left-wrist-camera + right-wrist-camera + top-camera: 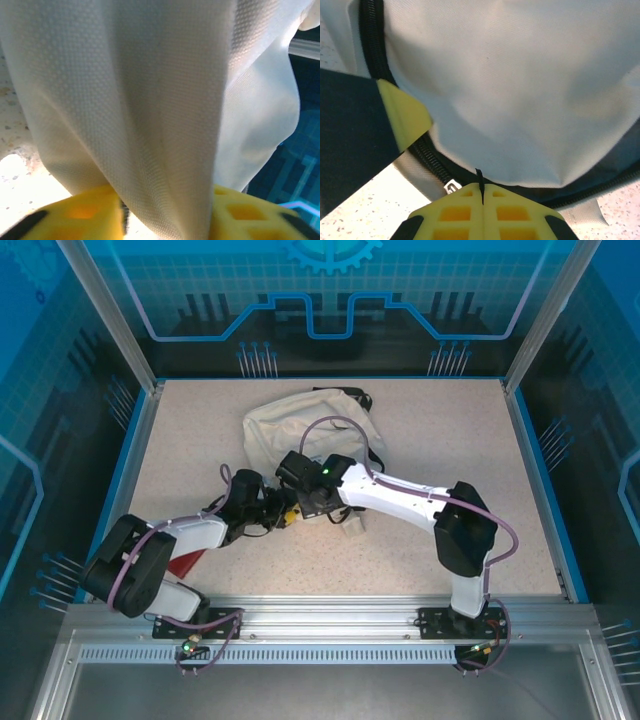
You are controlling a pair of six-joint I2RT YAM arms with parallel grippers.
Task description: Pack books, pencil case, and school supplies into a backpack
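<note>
Right tool pinches backpack zip tab; left tool straddles fabric.

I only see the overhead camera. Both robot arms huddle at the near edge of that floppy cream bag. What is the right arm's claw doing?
Observer: The right gripper is shut, a thin black strand pinched between its yellow fingers, right at the soft cream fabric backpack's black zip.
Operator: And the left one?
Observer: A fold of that cream fabric runs between the left gripper's fingers; clamped or not, I can't tell.
Operator: Any books close by?
Observer: None at the zip; the dark navy shape against it, a yellow corner at its edge, is the left gripper.
</note>
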